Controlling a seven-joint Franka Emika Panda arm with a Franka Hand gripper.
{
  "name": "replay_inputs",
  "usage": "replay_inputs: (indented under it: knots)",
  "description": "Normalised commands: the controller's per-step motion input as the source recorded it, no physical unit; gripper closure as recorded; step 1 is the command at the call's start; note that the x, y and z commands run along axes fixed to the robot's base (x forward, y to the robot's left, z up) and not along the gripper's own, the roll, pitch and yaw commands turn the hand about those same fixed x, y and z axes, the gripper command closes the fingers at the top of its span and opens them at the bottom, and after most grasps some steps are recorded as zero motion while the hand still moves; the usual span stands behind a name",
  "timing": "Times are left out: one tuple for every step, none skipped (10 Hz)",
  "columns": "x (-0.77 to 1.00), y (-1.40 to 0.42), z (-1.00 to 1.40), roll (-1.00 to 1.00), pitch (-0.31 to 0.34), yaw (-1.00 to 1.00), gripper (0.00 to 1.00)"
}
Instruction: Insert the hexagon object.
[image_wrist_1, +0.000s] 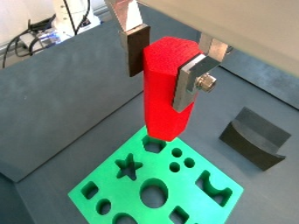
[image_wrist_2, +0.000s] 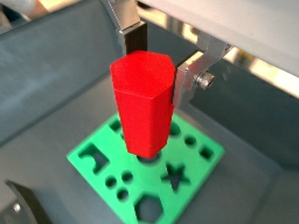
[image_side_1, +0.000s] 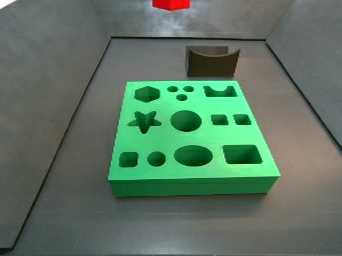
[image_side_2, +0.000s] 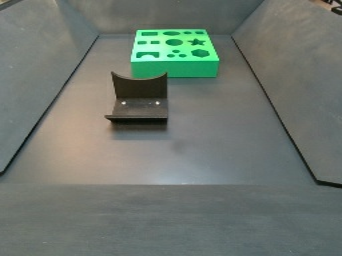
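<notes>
The hexagon object (image_wrist_1: 167, 87) is a bright-red peg with flat sides and a hexagonal top face. Its long axis runs vertically, in line with the gripper's approach direction, with the hexagonal top face up between the fingers and the lower end pointing down at the green shape board (image_wrist_1: 163, 184).

The gripper (image_wrist_1: 166, 59) holds the peg by its upper part. One silver finger with a dark pad (image_wrist_1: 138, 51) presses on one flat side; the opposite finger (image_wrist_1: 191, 83) presses on the opposite side. The gripper is clamped on the peg. In both wrist views most of the peg's length extends below the fingers (image_wrist_2: 136, 37).

The peg (image_wrist_2: 142, 103) hangs in the air above the board (image_wrist_2: 146, 171), not touching it. In a side view only its lower end (image_side_1: 170, 4) shows at the upper frame edge, well above and beyond the board (image_side_1: 187, 125). Which cutout lies under it cannot be determined.

The board lies flat on the dark floor and carries cutouts of several shapes, including a star (image_side_1: 144, 122) and a hexagon (image_side_1: 146, 94). A dark grey curved block (image_side_1: 211, 60) stands on the floor just beyond the board, apart from it (image_side_2: 138, 98).
</notes>
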Motion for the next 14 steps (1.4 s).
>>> replay_inputs:
  knots:
    - [-0.46,0.45,-1.0,0.0,0.0,-0.56,1.0]
    - [-0.44,0.48,-1.0,0.0,0.0,-0.52,1.0]
    - [-0.42,0.48,-1.0,0.0,0.0,-0.47,1.0]
    - [-0.23,0.38,-1.0,-0.03,-0.006,-0.34,1.0]
    - [0.0,0.24,-1.0,-0.04,-0.101,0.0,1.0]
    - [0.0,0.18,-0.91,-0.05,-0.161,0.17,1.0]
    - [0.07,0.06,-0.93,-0.03,-0.147,0.3,1.0]
    - [0.14,-0.03,-0.99,0.0,-0.113,0.34,1.0]
    - [0.02,-0.19,-0.87,0.07,-0.163,0.26,1.0]
    - [0.0,-0.22,-0.77,0.08,-0.184,0.21,1.0]
    - [0.0,-0.11,-0.67,0.06,-0.164,0.13,1.0]
    - [-0.08,-0.05,-0.43,0.05,-0.109,0.06,1.0]
    - [-0.08,0.0,-0.2,0.03,-0.027,0.02,1.0]
    - [-0.03,0.01,-0.13,0.06,0.0,0.05,1.0]
